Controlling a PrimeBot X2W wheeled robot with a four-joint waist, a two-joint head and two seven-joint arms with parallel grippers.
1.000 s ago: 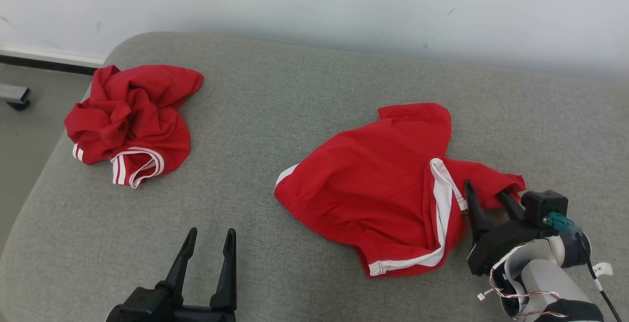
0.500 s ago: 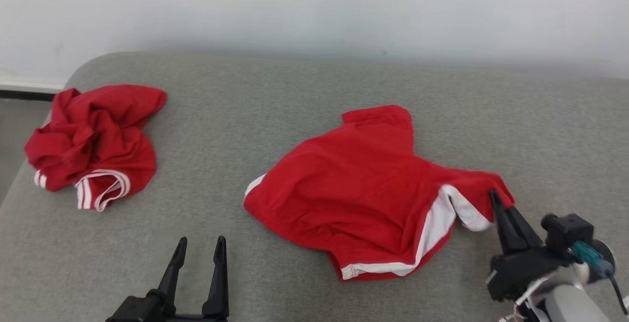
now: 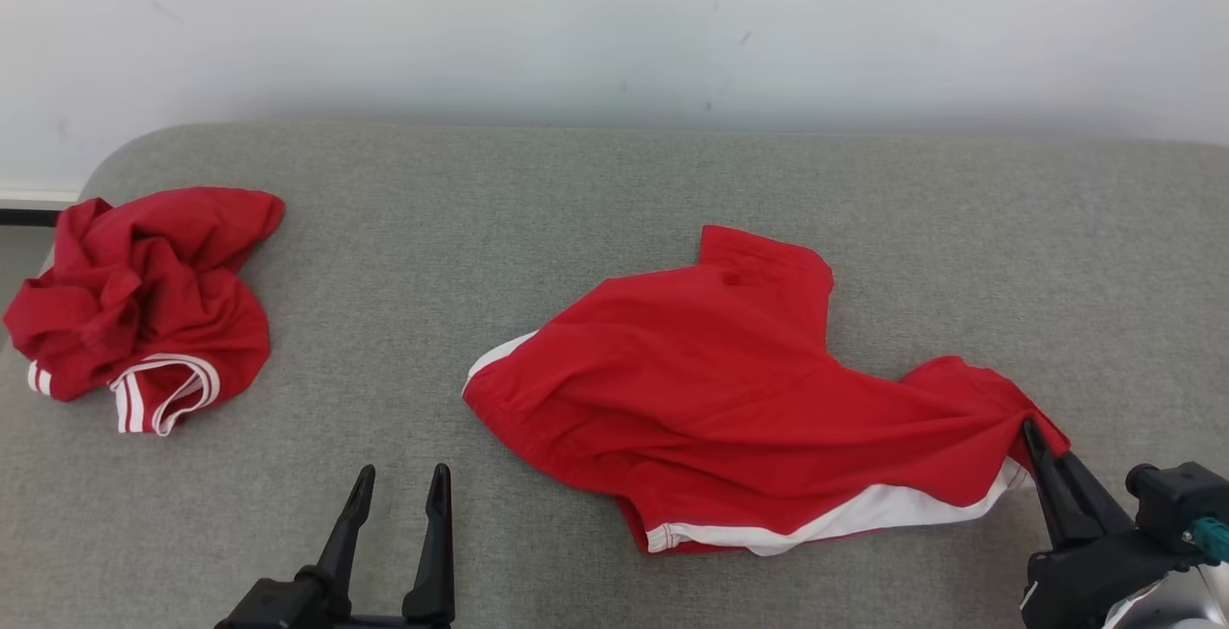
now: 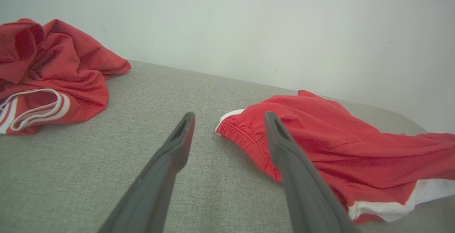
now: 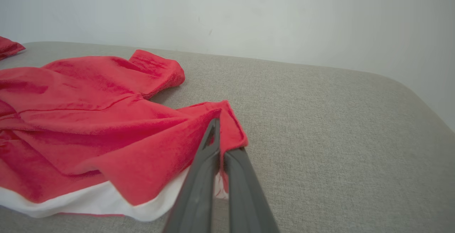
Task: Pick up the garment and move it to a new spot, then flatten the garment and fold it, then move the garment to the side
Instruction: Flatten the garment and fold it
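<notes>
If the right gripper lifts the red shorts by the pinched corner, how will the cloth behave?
Probably floppy: the red shorts crease toward the right gripper, so the rest should hang and drag. Likely light, since the thin fabric lies nearly flat. The narrow edge pinch might slip.

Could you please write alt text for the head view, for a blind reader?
The right tool is shut on the right corner of red shorts with white trim, spread on a grey cushion. A second, crumpled red garment lies at the far left, and the open left tool rises from the bottom edge.
</notes>
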